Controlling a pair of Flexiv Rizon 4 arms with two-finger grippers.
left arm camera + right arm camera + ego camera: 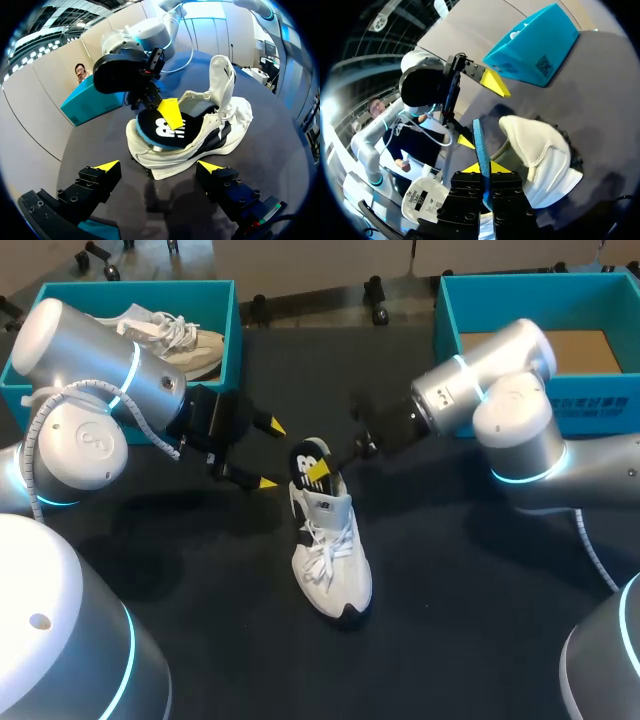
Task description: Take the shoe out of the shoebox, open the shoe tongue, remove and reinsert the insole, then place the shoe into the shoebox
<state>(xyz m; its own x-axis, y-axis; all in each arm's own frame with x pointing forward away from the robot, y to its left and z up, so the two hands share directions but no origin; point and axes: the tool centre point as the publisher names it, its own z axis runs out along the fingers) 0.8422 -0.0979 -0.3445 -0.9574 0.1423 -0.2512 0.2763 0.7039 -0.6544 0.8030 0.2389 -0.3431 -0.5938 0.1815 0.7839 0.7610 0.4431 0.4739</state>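
White shoe [330,560] lay on the black table [470,580], toe at 6 o'clock, heel at 12. The right gripper [484,168] pinched the insole [308,456] over the heel hole. The left gripper [268,453] hung wide at 10 o'clock, just beside the heel.

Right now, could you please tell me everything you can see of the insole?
The insole is thin and looks like foam, black on top with a white mark and blue beneath. Its heel end sticks out of the opening of the white shoe, tilted up over the heel collar, while its front runs down inside. The right gripper is shut on that raised end, one yellow tip on each face.
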